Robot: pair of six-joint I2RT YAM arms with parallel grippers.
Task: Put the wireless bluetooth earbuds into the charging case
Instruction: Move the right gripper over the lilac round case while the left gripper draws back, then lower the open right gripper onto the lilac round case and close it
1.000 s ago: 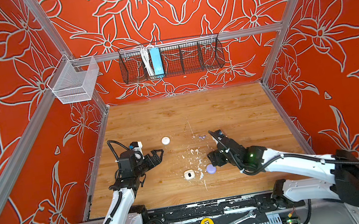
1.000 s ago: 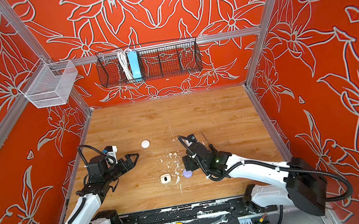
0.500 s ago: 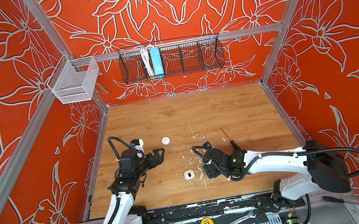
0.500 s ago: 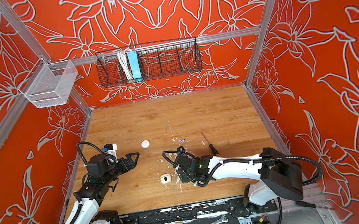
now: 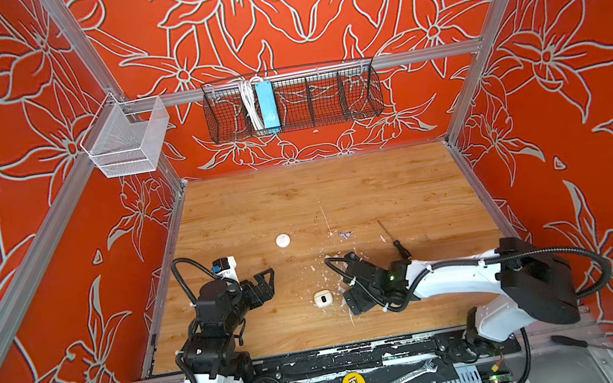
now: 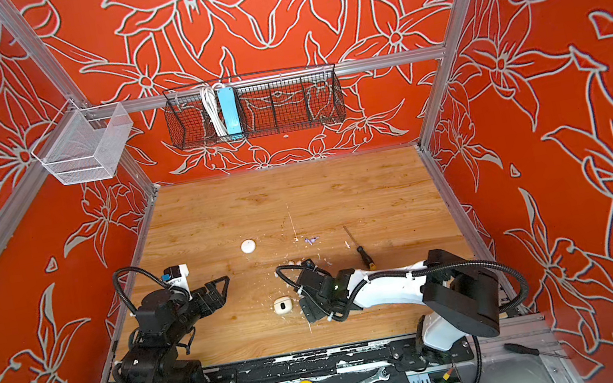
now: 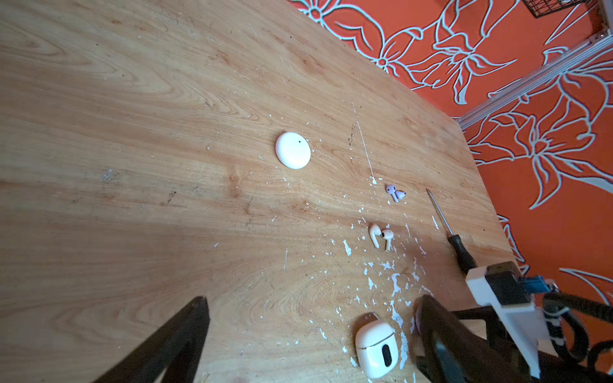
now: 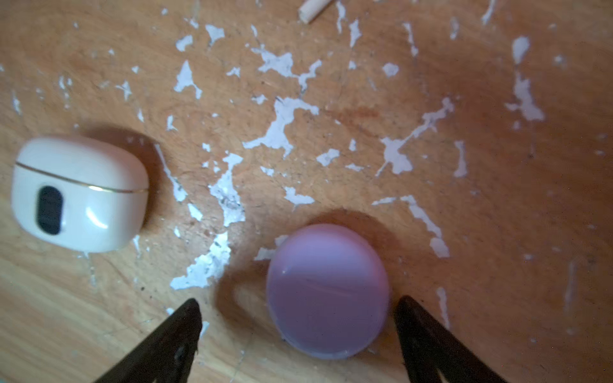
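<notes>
My right gripper (image 8: 298, 300) is open, its fingers on either side of a round lavender charging case (image 8: 328, 291) lying shut on the wood, with a gap at each side. In both top views that gripper (image 5: 349, 293) hides the lavender case. A cream charging case (image 8: 78, 194) lies shut beside it. Two lavender earbuds (image 7: 395, 192) and two cream earbuds (image 7: 380, 235) lie loose farther back. My left gripper (image 7: 311, 301) hovers open and empty to the left of the cream case (image 5: 322, 298).
A round white case (image 5: 282, 240) lies shut toward the middle of the table. A black-handled screwdriver (image 5: 393, 239) lies behind my right arm. White paint flecks (image 8: 282, 126) cover the wood around the cases. Wire baskets hang on the back wall.
My right arm swung left and came down over the lavender case, which was in plain sight in the top views before. Its jaws widened a little. The left arm drew back toward the front edge of the table.
</notes>
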